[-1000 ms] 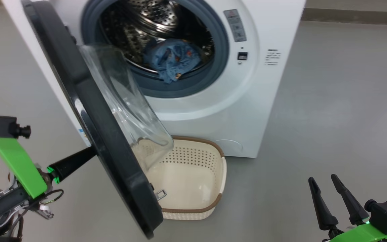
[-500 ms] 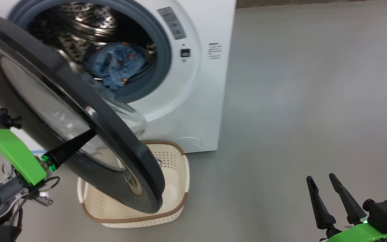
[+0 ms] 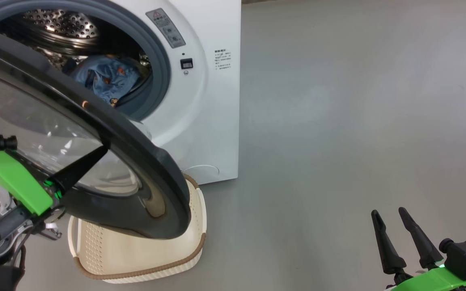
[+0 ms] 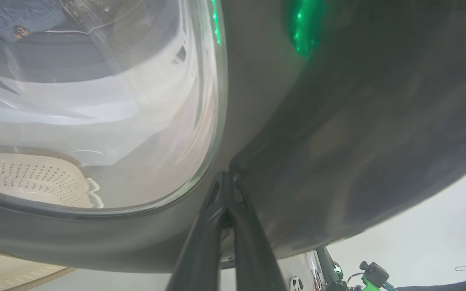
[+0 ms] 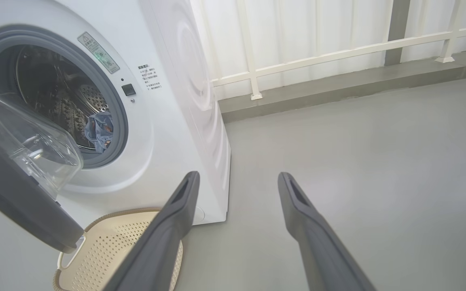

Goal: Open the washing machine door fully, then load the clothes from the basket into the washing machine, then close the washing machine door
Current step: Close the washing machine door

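My clenched left end effector touches the outer face of the large round glossy black-rimmed door, which stands half open above the cream perforated plastic basket. The white boxy washing machine lies beyond it. My right end effector gapes, well apart.

glossy black door, perforated plastic basket

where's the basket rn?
Head view, lower left: the basket sits on the floor in front of the washing machine, partly beneath the half-open washing machine door.
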You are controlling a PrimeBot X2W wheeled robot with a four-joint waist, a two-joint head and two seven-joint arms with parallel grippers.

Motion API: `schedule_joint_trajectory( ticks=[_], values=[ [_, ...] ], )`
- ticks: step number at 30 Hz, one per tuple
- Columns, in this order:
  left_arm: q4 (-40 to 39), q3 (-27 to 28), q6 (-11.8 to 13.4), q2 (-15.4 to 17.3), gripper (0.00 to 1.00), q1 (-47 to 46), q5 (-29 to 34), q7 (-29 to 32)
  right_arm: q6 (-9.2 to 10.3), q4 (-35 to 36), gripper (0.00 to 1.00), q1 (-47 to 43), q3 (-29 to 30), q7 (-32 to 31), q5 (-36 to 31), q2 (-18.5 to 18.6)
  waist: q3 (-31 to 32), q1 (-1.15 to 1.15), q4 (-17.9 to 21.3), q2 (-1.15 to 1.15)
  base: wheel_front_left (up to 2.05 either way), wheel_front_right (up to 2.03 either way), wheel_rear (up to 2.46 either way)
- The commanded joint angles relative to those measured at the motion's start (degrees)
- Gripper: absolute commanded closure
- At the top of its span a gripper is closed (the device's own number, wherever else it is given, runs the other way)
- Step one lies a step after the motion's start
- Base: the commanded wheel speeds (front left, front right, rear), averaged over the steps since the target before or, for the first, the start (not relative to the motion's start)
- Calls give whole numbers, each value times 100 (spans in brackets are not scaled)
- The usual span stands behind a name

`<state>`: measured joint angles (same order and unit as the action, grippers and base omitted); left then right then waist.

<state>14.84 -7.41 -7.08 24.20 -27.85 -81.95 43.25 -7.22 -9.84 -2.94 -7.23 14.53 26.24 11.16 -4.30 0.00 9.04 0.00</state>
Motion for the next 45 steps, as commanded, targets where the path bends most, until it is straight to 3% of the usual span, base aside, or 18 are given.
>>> schedule_joint_trajectory(
  ticks=[1, 13, 16, 17, 18, 19, 20, 32, 45],
  values=[
    [-205, 199, -41, 269, 100, -91, -22, -80, -26, 140, 0, 109, -88, 47, -70, 85, 52, 0, -43, 0, 0, 0, 0],
    [-514, 175, -41, 270, 99, 945, -171, -599, -26, 137, 0, -11, -57, 47, -50, 132, 259, 0, -386, 0, 0, 0, 0],
    [-620, 139, -41, 287, 58, 1266, -110, -805, -26, 137, 0, -26, -64, 47, -44, 145, 280, 0, -469, 0, 0, 0, 0],
    [-654, 111, -41, 284, 51, 1372, -88, -875, -26, 137, 0, -29, -61, 47, -43, 148, 282, 0, -494, 0, 0, 0, 0],
    [-654, 111, -41, 284, 51, 1372, -88, -875, -26, 137, 0, -29, -61, 47, -43, 148, 282, 0, -494, 0, 0, 0, 0],
    [-674, 91, -41, 295, 17, 1474, -51, -962, -26, 138, 0, -30, -69, 47, -42, 153, 287, 0, -512, 0, 0, 0, 0],
    [-671, 69, -41, 323, 0, 1570, 46, -1092, -26, 137, 0, -31, -73, 47, -41, 158, 292, 0, -529, 0, 0, 0, 0],
    [-282, -598, -41, 288, 0, 2437, 781, -2782, -26, 140, 0, -5, -102, 47, -31, 190, 298, 0, -549, 0, 0, 0, 0],
    [474, -1301, -41, 361, 0, 2775, 1481, -5415, -26, 123, 0, -60, -31, 47, -19, 212, 341, 0, -475, 0, 0, 0, 0]
  ],
)
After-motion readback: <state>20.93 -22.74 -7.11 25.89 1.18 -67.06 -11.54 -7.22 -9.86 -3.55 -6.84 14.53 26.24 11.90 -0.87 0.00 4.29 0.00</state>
